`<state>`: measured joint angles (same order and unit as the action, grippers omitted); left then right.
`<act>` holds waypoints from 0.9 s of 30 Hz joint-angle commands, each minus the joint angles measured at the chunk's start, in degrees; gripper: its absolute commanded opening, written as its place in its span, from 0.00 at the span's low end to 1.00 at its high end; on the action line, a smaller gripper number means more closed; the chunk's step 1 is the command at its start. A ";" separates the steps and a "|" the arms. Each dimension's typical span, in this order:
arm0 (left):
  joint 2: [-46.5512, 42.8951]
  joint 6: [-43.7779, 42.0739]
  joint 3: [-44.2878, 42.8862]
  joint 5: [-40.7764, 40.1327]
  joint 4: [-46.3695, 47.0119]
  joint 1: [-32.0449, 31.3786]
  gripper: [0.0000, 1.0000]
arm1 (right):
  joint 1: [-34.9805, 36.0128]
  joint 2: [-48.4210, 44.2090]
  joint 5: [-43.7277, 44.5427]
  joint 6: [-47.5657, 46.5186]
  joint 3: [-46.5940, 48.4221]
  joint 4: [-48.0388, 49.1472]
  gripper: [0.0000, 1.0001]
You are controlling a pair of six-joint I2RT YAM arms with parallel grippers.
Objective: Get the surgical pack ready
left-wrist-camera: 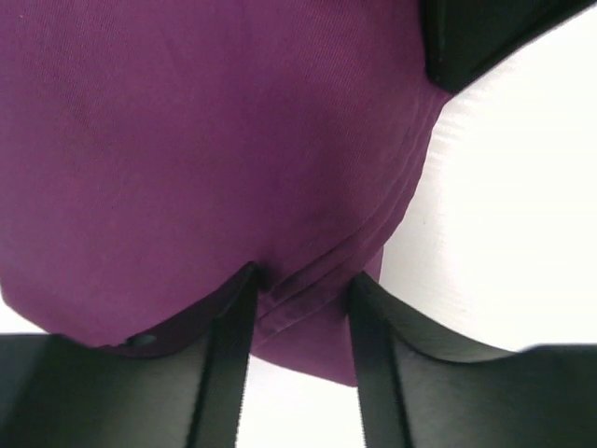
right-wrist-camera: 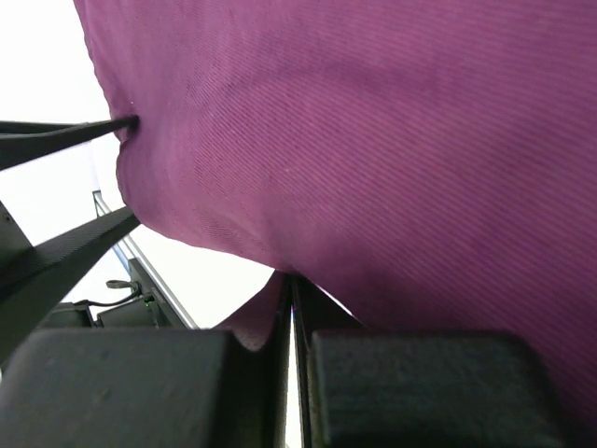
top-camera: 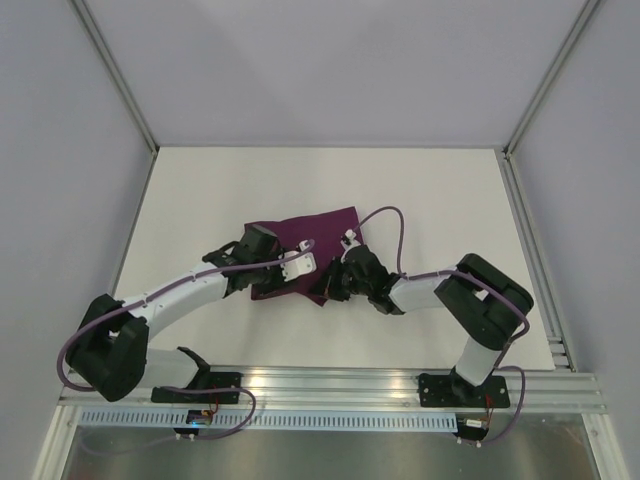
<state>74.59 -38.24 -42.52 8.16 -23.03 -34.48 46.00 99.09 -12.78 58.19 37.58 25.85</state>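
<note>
Purple cloth point(left-wrist-camera: 187, 140) lies mid table point(top-camera: 200, 200). My right gripper point(right-wrist-camera: 287, 289) pinches its near edge tight, and my left gripper point(left-wrist-camera: 300, 289) stands spread astride that edge, I reckon for a two-handed fold.

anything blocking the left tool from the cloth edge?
Nothing visible. The left tool straddles the near edge of the cloth, jaws apart with a fold between them. The right tool is shut on the same edge beside it, not in the gap.
</note>
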 commanded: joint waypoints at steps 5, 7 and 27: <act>1.00 2.64 -3.44 4.05 -0.26 -0.15 0.33 | 0.32 1.63 -0.06 1.04 2.14 5.00 0.01; 0.56 2.91 -3.44 5.36 -0.09 -0.15 0.22 | 0.32 1.90 -0.23 1.31 2.41 5.00 0.01; 1.96 4.93 -6.70 1.51 -2.90 -0.15 0.17 | 0.58 6.64 0.47 7.11 6.10 11.59 0.00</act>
<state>74.96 -33.74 -47.37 9.61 -26.46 -34.41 46.59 104.84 -14.92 64.14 43.13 33.30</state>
